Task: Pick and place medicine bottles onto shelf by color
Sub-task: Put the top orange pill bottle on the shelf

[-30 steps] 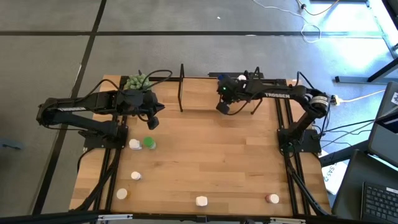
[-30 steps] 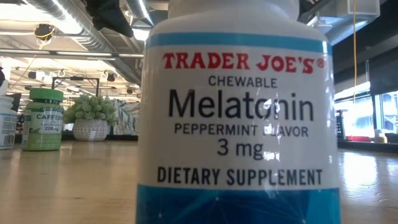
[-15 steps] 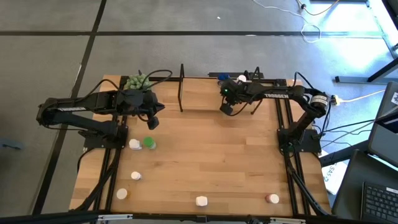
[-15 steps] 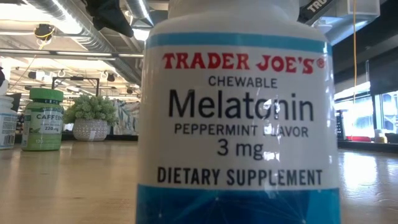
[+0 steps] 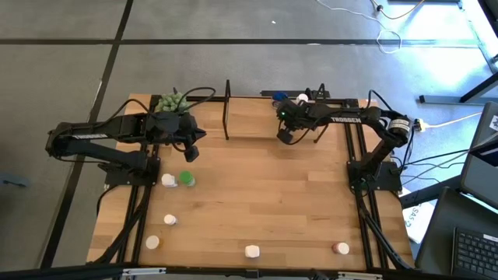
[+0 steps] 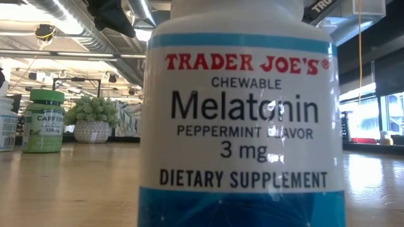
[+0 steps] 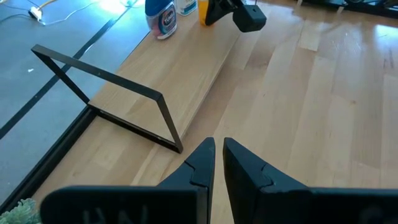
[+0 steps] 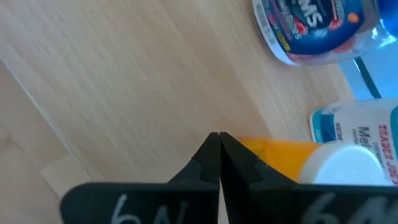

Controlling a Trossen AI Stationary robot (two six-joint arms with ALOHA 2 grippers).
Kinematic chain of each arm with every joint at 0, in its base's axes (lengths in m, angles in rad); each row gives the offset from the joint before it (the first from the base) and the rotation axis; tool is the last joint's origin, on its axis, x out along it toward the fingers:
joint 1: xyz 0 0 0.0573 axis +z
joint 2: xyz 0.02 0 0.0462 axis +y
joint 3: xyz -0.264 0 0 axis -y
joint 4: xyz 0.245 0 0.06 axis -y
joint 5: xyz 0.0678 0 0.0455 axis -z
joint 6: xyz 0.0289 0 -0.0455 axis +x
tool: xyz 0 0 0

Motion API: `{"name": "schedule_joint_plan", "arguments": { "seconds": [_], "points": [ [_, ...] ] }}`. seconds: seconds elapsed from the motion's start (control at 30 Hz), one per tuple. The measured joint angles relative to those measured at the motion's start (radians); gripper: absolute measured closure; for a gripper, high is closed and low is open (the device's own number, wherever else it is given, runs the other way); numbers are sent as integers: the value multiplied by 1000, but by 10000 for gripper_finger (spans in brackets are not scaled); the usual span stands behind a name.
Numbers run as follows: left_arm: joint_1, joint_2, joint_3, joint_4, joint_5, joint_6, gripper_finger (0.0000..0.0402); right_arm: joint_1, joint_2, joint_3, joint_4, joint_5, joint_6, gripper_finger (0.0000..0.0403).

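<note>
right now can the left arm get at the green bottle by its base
Probably yes. The green bottle stands upright on open tabletop just below the left claw, which is shut and empty. Only a white bottle stands close beside it, so the claw must open and come down carefully.

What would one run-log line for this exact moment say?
left gripper: shut, empty, beside plant | right gripper: shut, empty, over shelf beside orange bottle | green bottle: on table

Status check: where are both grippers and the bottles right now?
Right gripper shut, empty, over the shelf by three placed bottles. Left gripper shut, empty, waiting mid-left. Six bottles left on the table. Nothing blocking.
</note>
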Motion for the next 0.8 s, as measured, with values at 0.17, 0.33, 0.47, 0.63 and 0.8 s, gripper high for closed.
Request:
{"name": "schedule_joint_plan", "arguments": {
  "seconds": [0.17, 0.33, 0.47, 0.63, 0.8],
  "points": [
    [0, 0, 0, 0, 0, 0, 374, 0, 0, 0, 82, -28, -1, 402],
    [0, 0, 0, 0, 0, 0, 374, 0, 0, 0, 75, 13, 18, 402],
    [0, 0, 0, 0, 0, 0, 374, 0, 0, 0, 57, 24, 24, 402],
    [0, 0, 0, 0, 0, 0, 374, 0, 0, 0, 12, 46, 29, 402],
    [0, 0, 0, 0, 0, 0, 374, 0, 0, 0, -4, 70, 32, 402]
  ]
}}
